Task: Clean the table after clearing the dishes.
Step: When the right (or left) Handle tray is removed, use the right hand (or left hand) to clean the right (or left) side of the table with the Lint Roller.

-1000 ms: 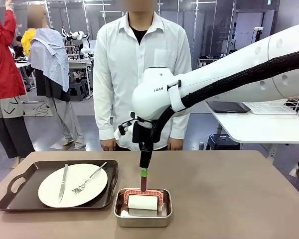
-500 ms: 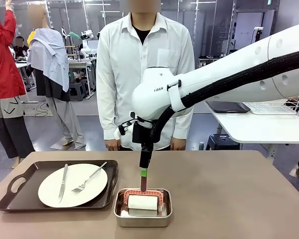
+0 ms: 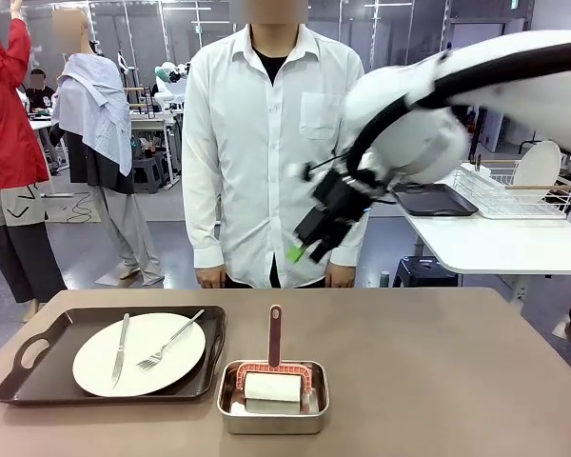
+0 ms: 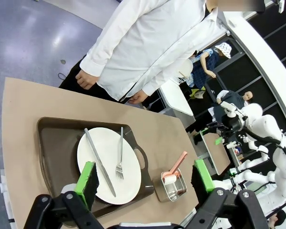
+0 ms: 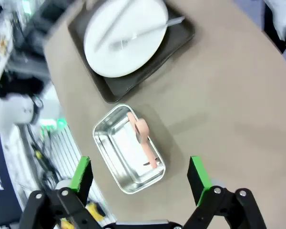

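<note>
- Right gripper (image 3: pixel 303 246) — open, blurred, high above tabletop (image 3: pixel 438 362).
- Left gripper (image 4: pixel 146 177) — open, out of the front view.
- Roller (image 3: pixel 273 386) in pan (image 3: pixel 272 420), handle sticking up.

Table (image 3: pixel 438 362) top matt, smooth. Plate (image 3: pixel 90 367) glossy white. Pan (image 3: pixel 271 422) shiny metal. Tray (image 3: pixel 76 324) dark, semi-gloss.

The right pincer (image 3: pixel 303 249) is a blurred smear in the front view, and in the right wrist view the tray (image 5: pixel 178 38) runs off the top edge.
</note>
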